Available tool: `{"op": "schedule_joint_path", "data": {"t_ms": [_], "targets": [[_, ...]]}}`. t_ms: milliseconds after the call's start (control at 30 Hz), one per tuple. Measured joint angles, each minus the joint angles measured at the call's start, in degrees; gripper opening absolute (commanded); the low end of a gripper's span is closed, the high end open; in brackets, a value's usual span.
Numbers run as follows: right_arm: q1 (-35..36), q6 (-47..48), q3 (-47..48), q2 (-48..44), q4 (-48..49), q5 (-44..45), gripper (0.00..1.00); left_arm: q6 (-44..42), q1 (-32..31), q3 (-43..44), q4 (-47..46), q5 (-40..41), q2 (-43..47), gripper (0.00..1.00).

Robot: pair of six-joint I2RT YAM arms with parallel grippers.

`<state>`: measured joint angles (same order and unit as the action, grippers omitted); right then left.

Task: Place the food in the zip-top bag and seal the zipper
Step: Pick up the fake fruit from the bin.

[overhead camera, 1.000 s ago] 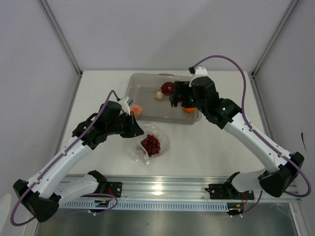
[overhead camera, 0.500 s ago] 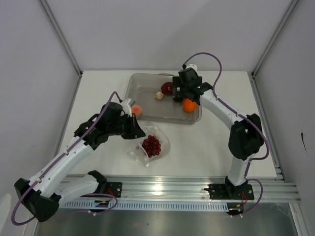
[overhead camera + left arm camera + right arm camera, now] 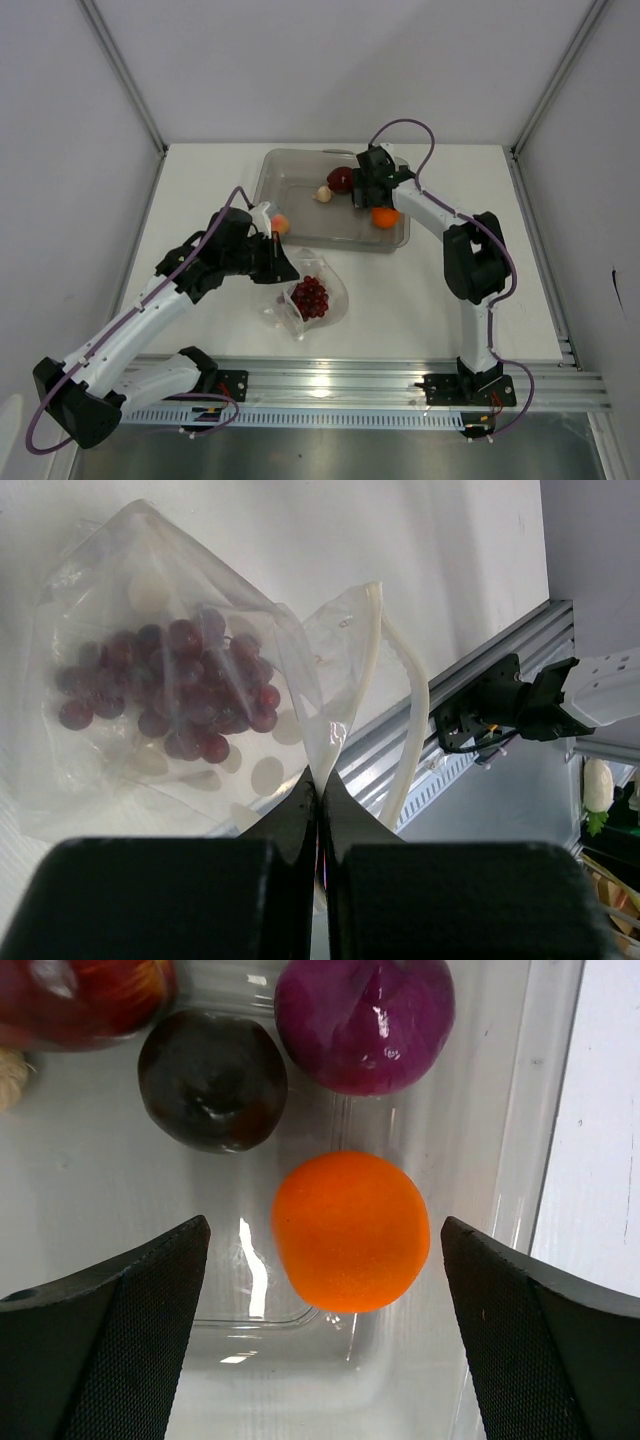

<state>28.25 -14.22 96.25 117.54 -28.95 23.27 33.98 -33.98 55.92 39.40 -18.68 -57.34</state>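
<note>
The clear zip-top bag [image 3: 318, 305] lies on the table in front of the tray with the dark red grape bunch [image 3: 308, 296] inside. My left gripper [image 3: 287, 268] is shut on the bag's mouth edge [image 3: 322, 742]. The zipper strip [image 3: 398, 660] curls beside it, open. The grapes [image 3: 170, 695] show through the plastic. My right gripper [image 3: 322, 1225] is open above the orange [image 3: 350, 1230], one finger on each side, not touching. The blackish fruit [image 3: 212, 1080], purple onion-like ball [image 3: 365, 1020], dark red fruit [image 3: 90, 995] and beige bulb [image 3: 8, 1075] lie beyond it. The peach [image 3: 279, 224] sits at the tray's left front.
The rigid grey tray [image 3: 290, 170] stands at the back middle of the table; its right wall [image 3: 545, 1110] is close to the orange. The aluminium rail [image 3: 330, 380] with the arm bases runs along the near edge.
My right arm has folded in, its elbow swinging left, while its gripper stays over the tray's right part above the orange. My left gripper has shifted slightly right with the bag edge.
</note>
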Motion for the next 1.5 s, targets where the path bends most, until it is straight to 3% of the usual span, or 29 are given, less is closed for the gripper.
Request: {"op": "schedule_joint_path", "data": {"t_ms": [633, 833, 900, 933, 967, 1067, 1100, 1133, 1333, 1500], "targets": [[0.0, 0.5, -0.6, 3.1, 0.0, 2.4, 0.96, 0.0, 0.0, -0.6, -0.8, -1.1, 0.0, 0.01], [0.0, 0.0, -2.7, 3.4, 0.2, 1.9, 0.91, 0.0, 0.0, -0.7, -0.8, -1.1, 0.0, 0.01], [0.0, -0.1, -3.2, 3.4, 0.2, 1.4, 0.87, 0.0, 0.0, -0.7, -0.8, -1.1, 0.0, 0.00], [0.0, -0.2, -3.4, 3.4, 0.3, 1.1, 0.77, 0.0, 0.0, -0.7, -0.8, -1.1, 0.0, 0.00], [-0.2, -0.3, -3.6, 3.4, 0.5, 0.6, 0.77, 0.0, 0.0, -0.7, -0.8, -1.1, 0.0, 0.01], [-0.6, 0.2, -3.7, 3.4, 0.7, -0.3, 0.49, 0.0, 0.0, -0.7, -0.8, -1.1, 0.0, 0.01], [-0.7, 0.3, -3.7, 3.4, 1.0, -0.6, 0.28, 0.0, 0.0, -0.7, -0.8, -1.1, 0.0, 0.00], [-0.8, 0.4, -3.7, 3.4, 1.3, -1.0, 0.24, 0.0, 0.0, -0.7, -0.8, -1.1, 0.0, 0.01], [-1.1, 0.4, -4.1, 1.9, 1.5, -4.9, 0.22, 0.0, 0.0, -0.7, -0.8, -1.2, 0.0, 0.01], [-0.2, 0.2, -6.4, -7.0, -0.2, -11.5, 0.20, 0.0, 0.0, -0.7, -0.8, -1.2, -0.2, 0.01]]}}
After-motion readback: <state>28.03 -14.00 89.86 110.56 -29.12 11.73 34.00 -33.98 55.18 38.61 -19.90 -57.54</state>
